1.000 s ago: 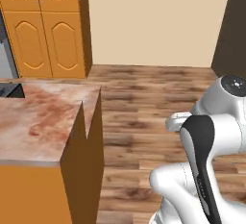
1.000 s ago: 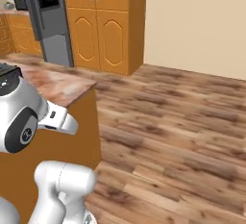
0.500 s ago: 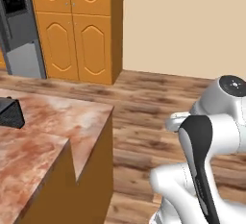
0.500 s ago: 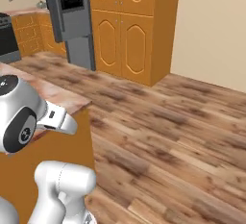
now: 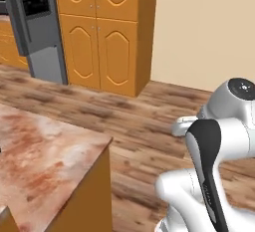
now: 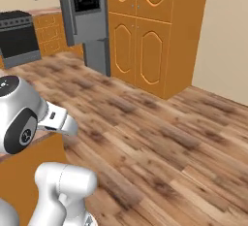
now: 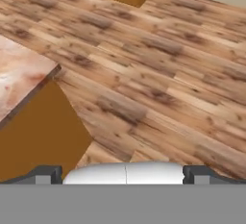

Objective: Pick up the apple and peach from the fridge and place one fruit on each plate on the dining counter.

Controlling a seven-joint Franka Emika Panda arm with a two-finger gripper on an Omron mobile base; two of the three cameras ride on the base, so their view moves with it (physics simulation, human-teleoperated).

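My pincer is spread wide, holding nothing, fingertips apart over bare wood floor. Fridge stands open at far left, just beside the orange cupboards; in the right base view it is fridge, with a black stove further left. Counter corner sits near my arm; its marbled top shows no plates here.
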